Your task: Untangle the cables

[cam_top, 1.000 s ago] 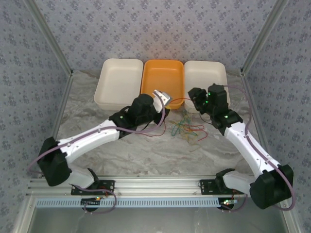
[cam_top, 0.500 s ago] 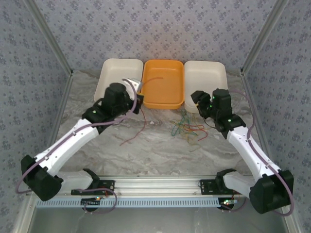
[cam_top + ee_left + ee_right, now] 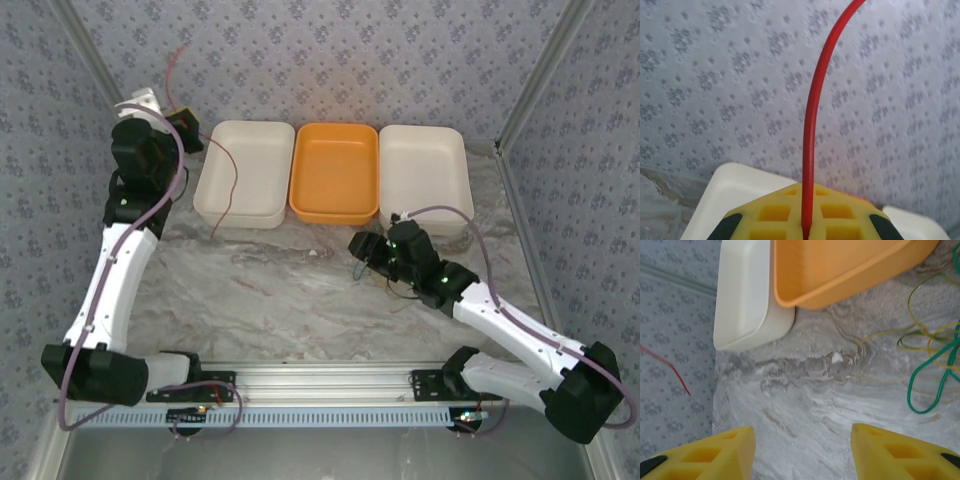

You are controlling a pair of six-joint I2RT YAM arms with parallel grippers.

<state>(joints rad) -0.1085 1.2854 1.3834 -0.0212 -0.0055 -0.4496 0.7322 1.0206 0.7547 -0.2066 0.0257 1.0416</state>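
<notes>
The left gripper [image 3: 805, 231] is clenched on a dark red cable [image 3: 810, 125]. Its own wrist camera shows the cable pinched between the yellow fingers [image 3: 775, 215] and rising straight up ahead of them against the patterned wall [image 3: 715, 75]. That view hides the lower end. The overhead camera shows it: the cable loops above the raised gripper, then hangs down to that gripper's right, across the left white tray [image 3: 260, 160], with its tip well above the table [image 3: 250, 290].

The right gripper [image 3: 801, 432] is released, its two yellow fingers [image 3: 710, 450] standing apart over bare marble with nothing between them. Its wrist camera shows what the arm covers from above. A green cable [image 3: 935, 375] and thin yellow cables [image 3: 920, 315] lie tangled ahead of the fingers and off to their right, resting on the table. The orange tray [image 3: 840, 270] sits ahead of them. Far to the left in this view, the end of the red cable hangs in front of the wall. From overhead, the right white tray [image 3: 423, 165] lies beyond this gripper.
</notes>
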